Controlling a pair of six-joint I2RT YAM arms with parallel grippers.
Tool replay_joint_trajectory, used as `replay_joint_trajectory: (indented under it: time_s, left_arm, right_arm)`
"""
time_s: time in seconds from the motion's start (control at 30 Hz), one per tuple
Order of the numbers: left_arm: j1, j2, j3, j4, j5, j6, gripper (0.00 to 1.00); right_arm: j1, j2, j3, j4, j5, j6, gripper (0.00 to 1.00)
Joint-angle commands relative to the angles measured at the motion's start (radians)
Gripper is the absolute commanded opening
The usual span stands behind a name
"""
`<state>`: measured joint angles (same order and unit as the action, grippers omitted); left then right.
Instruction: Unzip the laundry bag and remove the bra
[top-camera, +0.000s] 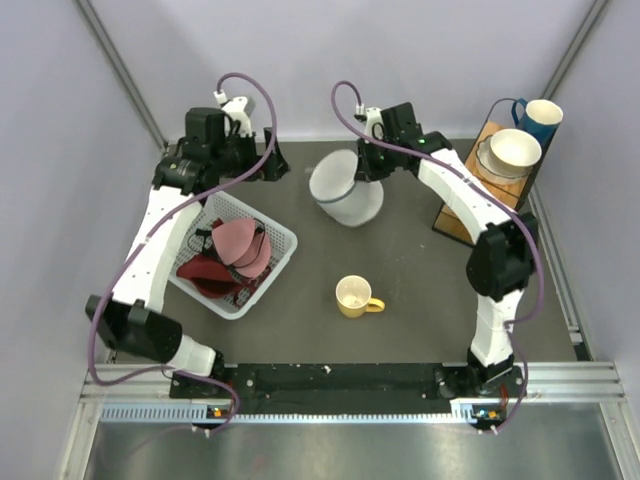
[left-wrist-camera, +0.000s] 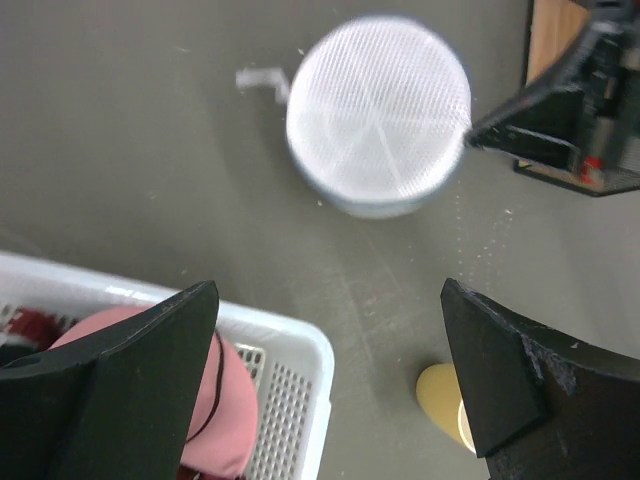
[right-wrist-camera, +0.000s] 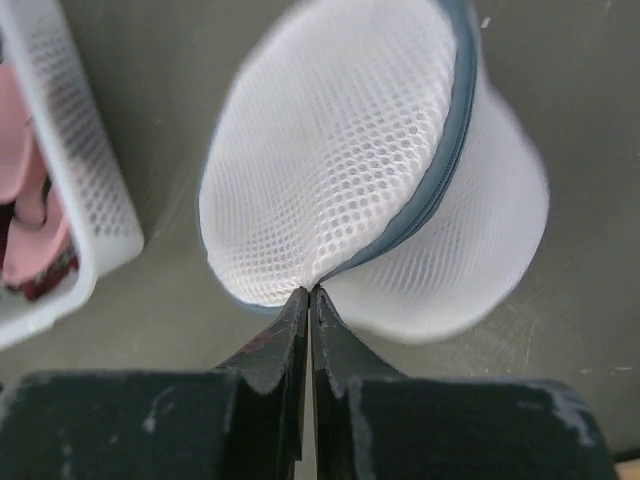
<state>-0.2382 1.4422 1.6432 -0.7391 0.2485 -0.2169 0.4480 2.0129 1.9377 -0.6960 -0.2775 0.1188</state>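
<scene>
The laundry bag (top-camera: 345, 190), a white mesh pod with a grey-blue zipper band (right-wrist-camera: 440, 180), hangs tilted above the table at the back middle. It also shows in the left wrist view (left-wrist-camera: 378, 115) and the right wrist view (right-wrist-camera: 330, 170). My right gripper (top-camera: 360, 168) is shut, its tips (right-wrist-camera: 310, 292) pinching the bag's edge at the seam. My left gripper (left-wrist-camera: 330, 290) is open and empty, held above the basket's corner (top-camera: 268, 160), left of the bag. A pink bra (top-camera: 240, 245) lies in the basket. What the bag holds is hidden.
A white lattice basket (top-camera: 285, 240) with pink and dark red garments stands at the left. A yellow mug (top-camera: 355, 296) stands in front of the bag. A wooden rack (top-camera: 455, 215) at the back right carries a white bowl (top-camera: 512, 150) and a blue mug (top-camera: 540, 118).
</scene>
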Motion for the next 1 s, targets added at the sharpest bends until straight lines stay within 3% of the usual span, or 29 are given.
replay_joint_trajectory:
  time_s: [0.0,0.13,0.3,0.4,0.43,0.47,0.5,0.53,0.6,0.8,0.97]
  left_arm:
    - [0.005,0.128,0.027,0.15,0.175,-0.002,0.99]
    - [0.013,0.24,0.032,0.231,0.342,-0.038,0.99]
    - [0.013,0.363,0.047,0.286,0.573,-0.047,0.99]
    - [0.014,0.382,0.046,0.287,0.589,-0.015,0.99]
    - [0.014,0.383,0.046,0.277,0.578,-0.01,0.99]
    - [0.014,0.382,0.047,0.261,0.568,-0.006,0.99]
    - [0.014,0.376,0.041,0.257,0.557,-0.009,0.99]
    - [0.014,0.371,0.032,0.256,0.555,-0.01,0.99]
    - [0.014,0.342,0.014,0.256,0.552,-0.016,0.99]
    - [-0.022,0.309,-0.049,0.271,0.583,-0.044,0.99]
    - [-0.113,0.427,0.088,0.21,0.522,-0.012,0.98]
  right_arm:
    - [0.009,-0.187,-0.135,0.046,-0.169,-0.24,0.0]
    - [-0.002,-0.232,-0.21,0.023,-0.343,-0.343,0.0]
    - [-0.008,-0.207,-0.171,-0.082,-0.443,-0.43,0.0]
    - [-0.009,-0.198,-0.149,-0.099,-0.408,-0.417,0.0]
    - [-0.009,-0.189,-0.135,-0.097,-0.288,-0.388,0.0]
    - [-0.009,-0.181,-0.117,-0.105,-0.217,-0.352,0.11]
    - [-0.009,-0.175,-0.088,-0.106,-0.144,-0.275,0.57]
    - [-0.009,-0.175,-0.076,-0.106,-0.008,-0.23,0.67]
    - [-0.011,-0.201,-0.072,-0.119,0.055,-0.144,0.8]
    - [0.0,-0.445,-0.267,-0.117,0.112,0.074,0.86]
    - [0.083,-0.629,-0.468,-0.112,0.202,0.145,0.86]
